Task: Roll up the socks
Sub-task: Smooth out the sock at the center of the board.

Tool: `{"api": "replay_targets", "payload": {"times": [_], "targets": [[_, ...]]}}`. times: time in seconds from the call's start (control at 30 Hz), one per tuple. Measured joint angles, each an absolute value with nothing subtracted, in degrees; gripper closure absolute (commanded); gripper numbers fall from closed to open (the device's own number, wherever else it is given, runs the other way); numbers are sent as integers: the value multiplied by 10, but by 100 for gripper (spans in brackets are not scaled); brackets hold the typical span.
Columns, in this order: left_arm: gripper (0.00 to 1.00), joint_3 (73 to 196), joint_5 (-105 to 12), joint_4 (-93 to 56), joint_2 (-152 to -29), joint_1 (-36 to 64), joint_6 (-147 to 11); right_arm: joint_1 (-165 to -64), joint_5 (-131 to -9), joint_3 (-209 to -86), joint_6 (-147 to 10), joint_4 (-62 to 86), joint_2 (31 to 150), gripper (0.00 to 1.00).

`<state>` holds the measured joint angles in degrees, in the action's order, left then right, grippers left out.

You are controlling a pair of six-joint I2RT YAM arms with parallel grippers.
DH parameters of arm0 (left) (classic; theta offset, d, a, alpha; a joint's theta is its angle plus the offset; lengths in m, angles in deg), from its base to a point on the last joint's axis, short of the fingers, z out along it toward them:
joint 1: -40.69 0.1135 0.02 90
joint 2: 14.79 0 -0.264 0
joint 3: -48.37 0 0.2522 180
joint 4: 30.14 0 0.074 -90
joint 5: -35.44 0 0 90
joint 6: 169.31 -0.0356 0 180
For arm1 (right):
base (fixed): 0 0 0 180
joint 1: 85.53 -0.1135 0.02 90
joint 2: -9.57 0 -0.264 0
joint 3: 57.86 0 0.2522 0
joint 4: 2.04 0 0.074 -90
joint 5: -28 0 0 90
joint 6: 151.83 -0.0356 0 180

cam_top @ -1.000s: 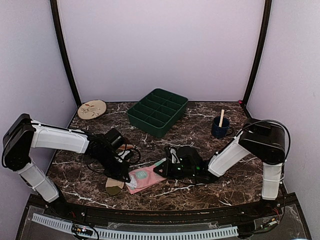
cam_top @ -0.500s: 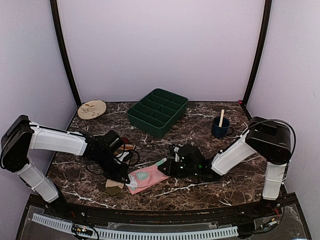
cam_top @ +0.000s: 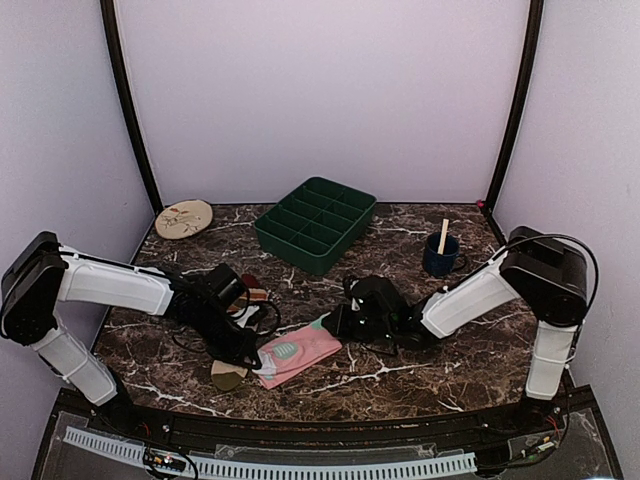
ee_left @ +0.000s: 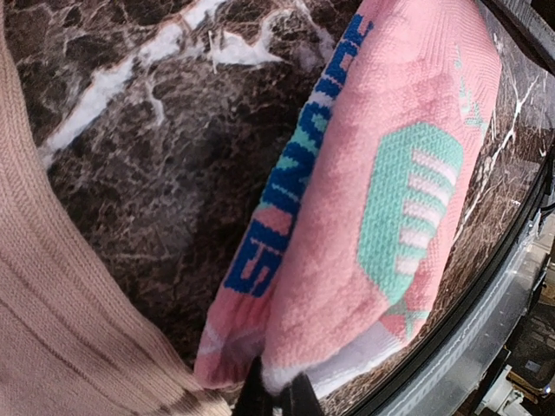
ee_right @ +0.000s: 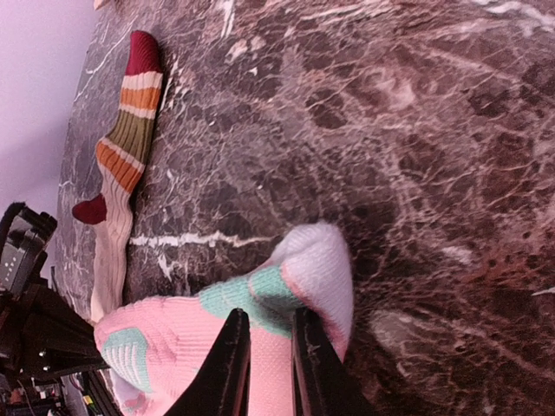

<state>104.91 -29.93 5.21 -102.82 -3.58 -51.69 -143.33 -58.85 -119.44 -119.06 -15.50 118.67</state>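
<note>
The pink sock with teal and white patches lies flat near the table's front, between my two grippers. My left gripper is shut on its white cuff edge; in the left wrist view the gripper pinches that edge at the bottom. My right gripper is part open at the other end: its fingers stand apart over the pink fabric just behind the bunched white and teal toe. The striped beige sock lies stretched out to the left, partly hidden under my left arm in the top view.
A green compartment tray stands at the back centre. A blue mug with a wooden stick is at the back right. A round beige disc sits at the back left corner. The table's front edge runs close beside the pink sock.
My right gripper has moved right and slightly away from me. The left gripper kept its hold on the cuff.
</note>
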Motion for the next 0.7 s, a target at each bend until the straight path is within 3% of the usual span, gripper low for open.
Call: {"api": "replay_targets", "payload": {"times": [0.7], "targets": [[99,1064,-297,60,-1046,-40,-534,-1426,-517,-1218,-1162,-10,1123,60]]}}
